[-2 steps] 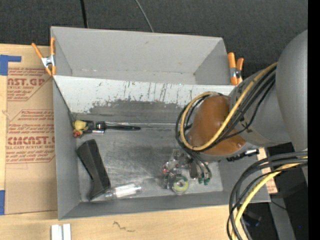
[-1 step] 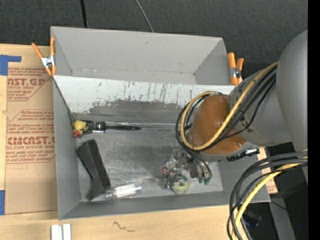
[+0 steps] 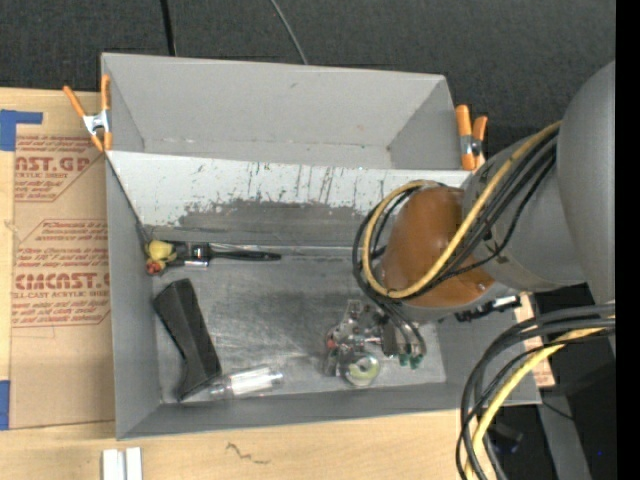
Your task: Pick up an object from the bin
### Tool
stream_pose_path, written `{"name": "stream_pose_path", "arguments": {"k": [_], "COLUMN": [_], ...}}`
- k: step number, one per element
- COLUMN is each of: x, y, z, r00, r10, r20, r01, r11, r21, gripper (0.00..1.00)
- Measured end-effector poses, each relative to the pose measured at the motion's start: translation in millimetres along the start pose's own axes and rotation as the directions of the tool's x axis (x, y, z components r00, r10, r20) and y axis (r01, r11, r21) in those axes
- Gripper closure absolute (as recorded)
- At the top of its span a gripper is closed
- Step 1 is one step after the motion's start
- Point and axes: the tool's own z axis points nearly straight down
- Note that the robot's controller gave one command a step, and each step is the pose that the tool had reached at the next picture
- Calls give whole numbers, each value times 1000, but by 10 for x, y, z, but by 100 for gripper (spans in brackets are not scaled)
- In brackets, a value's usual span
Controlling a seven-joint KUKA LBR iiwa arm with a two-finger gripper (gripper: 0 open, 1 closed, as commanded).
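Observation:
My gripper [image 3: 362, 341] hangs low over the bin floor near the front right, under the arm's orange cover. Right below it, touching or nearly touching it, lies a small pale green round thing [image 3: 362, 370]; whether the gripper holds it cannot be made out. A clear plastic tube [image 3: 245, 381] lies along the front wall, well to the gripper's left.
A black wedge-shaped thing [image 3: 188, 336] lies slanted at the front left, its lower end beside the tube. A slim black-handled tool [image 3: 222, 255] with a yellow and red end [image 3: 158, 255] rests along the back left of the floor. The arm and its cables cover the bin's right side.

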Motion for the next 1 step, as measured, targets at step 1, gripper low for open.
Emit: {"name": "stream_pose_path", "arguments": {"k": [1], "x": [25], "y": [4], "z": [-92], "r00": [1000], "r10": [-1], "r20": [-12], "r01": [1], "r11": [1000], "r21": [0], "gripper": [100]}}
